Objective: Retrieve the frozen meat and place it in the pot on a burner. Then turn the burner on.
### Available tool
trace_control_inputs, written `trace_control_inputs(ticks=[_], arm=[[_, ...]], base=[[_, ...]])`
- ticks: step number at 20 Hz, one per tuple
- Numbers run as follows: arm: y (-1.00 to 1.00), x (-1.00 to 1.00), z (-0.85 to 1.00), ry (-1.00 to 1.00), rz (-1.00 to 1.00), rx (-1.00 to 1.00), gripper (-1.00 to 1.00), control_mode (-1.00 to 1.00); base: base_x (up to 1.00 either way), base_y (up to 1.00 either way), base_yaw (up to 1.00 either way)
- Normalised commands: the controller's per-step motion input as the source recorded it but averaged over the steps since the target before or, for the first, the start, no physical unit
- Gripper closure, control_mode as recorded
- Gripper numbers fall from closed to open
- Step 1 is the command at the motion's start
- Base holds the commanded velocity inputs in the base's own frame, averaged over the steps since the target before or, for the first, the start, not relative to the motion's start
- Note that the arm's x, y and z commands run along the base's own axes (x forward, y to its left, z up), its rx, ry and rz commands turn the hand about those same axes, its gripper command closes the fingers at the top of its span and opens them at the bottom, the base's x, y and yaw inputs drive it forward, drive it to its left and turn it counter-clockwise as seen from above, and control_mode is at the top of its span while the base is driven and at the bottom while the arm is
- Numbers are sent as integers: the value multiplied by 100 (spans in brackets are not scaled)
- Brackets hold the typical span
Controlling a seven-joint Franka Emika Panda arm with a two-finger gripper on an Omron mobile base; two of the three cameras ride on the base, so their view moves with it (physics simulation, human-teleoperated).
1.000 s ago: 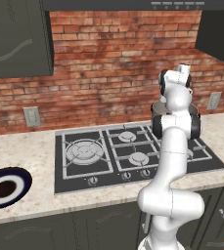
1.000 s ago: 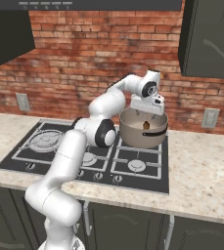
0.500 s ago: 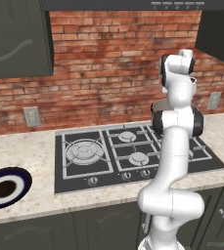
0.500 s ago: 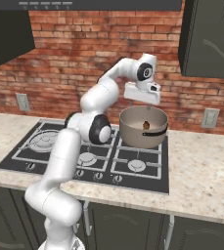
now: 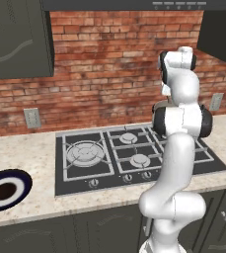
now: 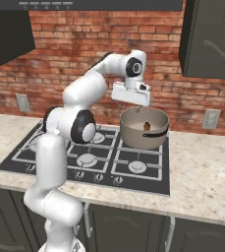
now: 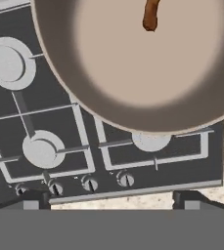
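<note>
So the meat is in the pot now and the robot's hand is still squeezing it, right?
Not quite. The frozen meat does lie in the pot, but the gripper hangs open above it, holding nothing. The right base view shows this.

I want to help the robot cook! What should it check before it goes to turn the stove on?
1. Frozen meat is inside the pot: ok.
2. Pot sits on a back burner of the stove: ok.
3. Claw is open and holds nothing: ok.
4. Claw is lifted above the pot's rim: ok.
5. Knobs along the stove's front edge are easy to get at: ok.
6. Which knob works the pot's burner: cannot tell.
</note>
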Motion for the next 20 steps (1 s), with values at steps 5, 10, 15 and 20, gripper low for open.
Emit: trace_control_inputs(ticks=[5,10,15,20], arm=[[36,-100,3,-16,0,-2,-100,-100],[44,-100,33,-22,2,-8,-100,-100],[32,-83,32,-10,7,-8,-100,-100],[9,-16,-9,5,14,0,-100,-100]], base=[[0,0,0],[0,0,0],[0,0,0],[0,0,0]])
